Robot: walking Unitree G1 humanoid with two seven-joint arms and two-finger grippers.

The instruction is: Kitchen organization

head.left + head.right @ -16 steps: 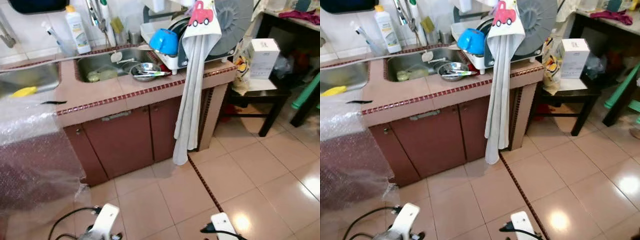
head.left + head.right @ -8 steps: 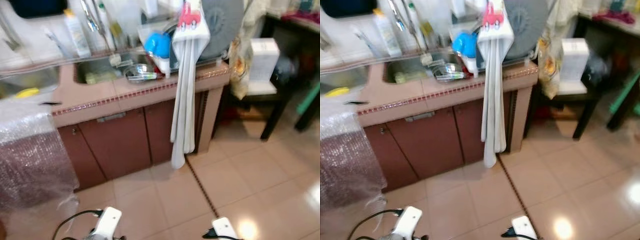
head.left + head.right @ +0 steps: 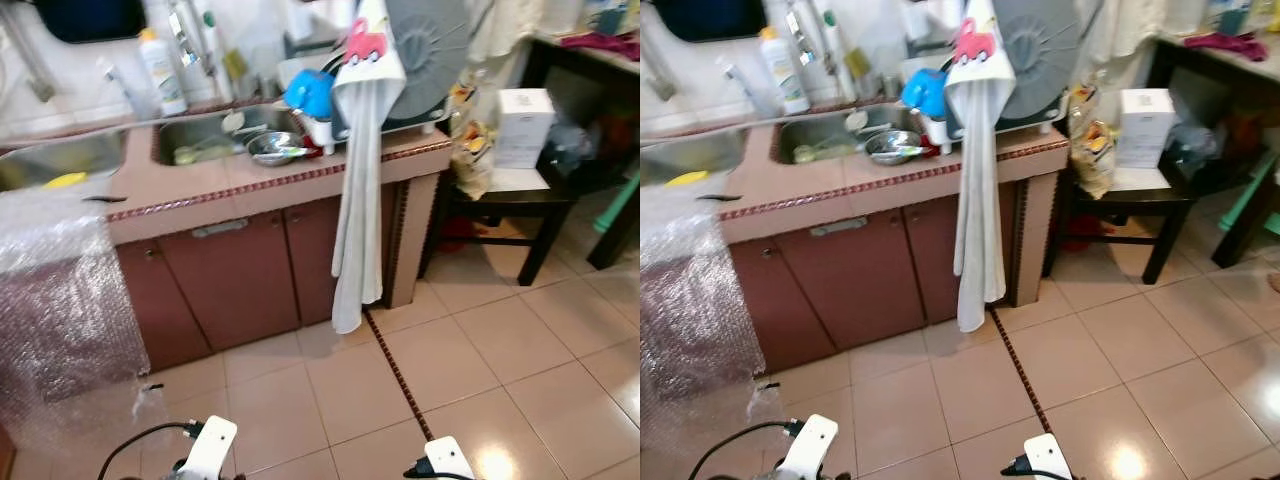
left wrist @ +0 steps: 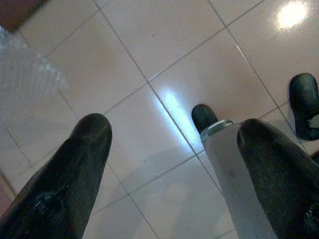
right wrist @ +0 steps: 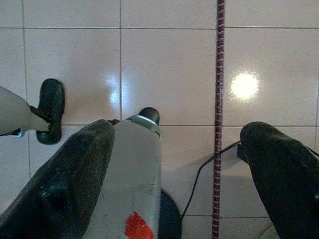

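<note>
- Left gripper (image 4: 172, 149) hangs low over the tiled floor (image 3: 470, 370), its 2 fingers spread wide, nothing between them.
- Right gripper (image 5: 182, 164) likewise, released and empty above the same tiles.
- Sink (image 3: 210, 135) sits in the pink counter (image 3: 270, 180), a steel bowl (image 3: 275, 148) inside.
- Blue bowl (image 3: 308, 92) is just beside the sink.
- White towel (image 3: 358, 200) drapes down the counter front.

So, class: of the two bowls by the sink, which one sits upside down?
The blue bowl, tipped upside down on the dish rack. The steel bowl beside it in the sink sits upright, holding utensils.
</note>
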